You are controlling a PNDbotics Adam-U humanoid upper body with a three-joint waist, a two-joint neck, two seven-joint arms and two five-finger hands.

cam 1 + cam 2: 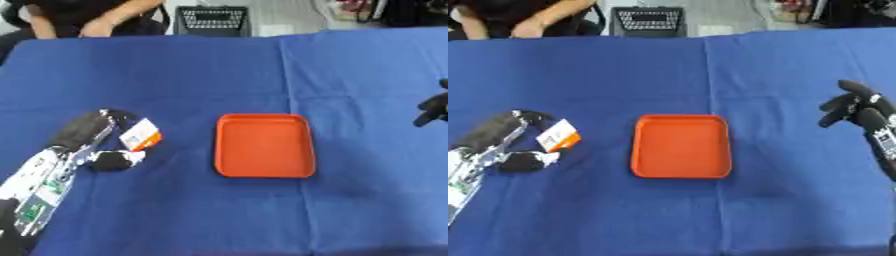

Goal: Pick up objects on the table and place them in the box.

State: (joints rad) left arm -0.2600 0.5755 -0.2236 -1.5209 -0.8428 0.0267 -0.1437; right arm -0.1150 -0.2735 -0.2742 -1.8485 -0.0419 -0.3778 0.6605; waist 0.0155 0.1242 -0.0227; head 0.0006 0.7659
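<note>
A small white and orange packet (pixel 140 135) lies at the left of the blue cloth, between the curled fingers and the thumb of my left hand (pixel 94 145), which is open. The shallow orange box (pixel 264 145) sits in the middle of the table, to the right of the packet, with nothing inside. My right hand (pixel 856 108) hangs at the right edge, well away from the box, with its fingers relaxed and nothing in them.
The blue cloth (pixel 201 75) covers the whole table, with a crease running down past the box. A black mesh basket (pixel 213 20) stands beyond the far edge, and a seated person is at the far left.
</note>
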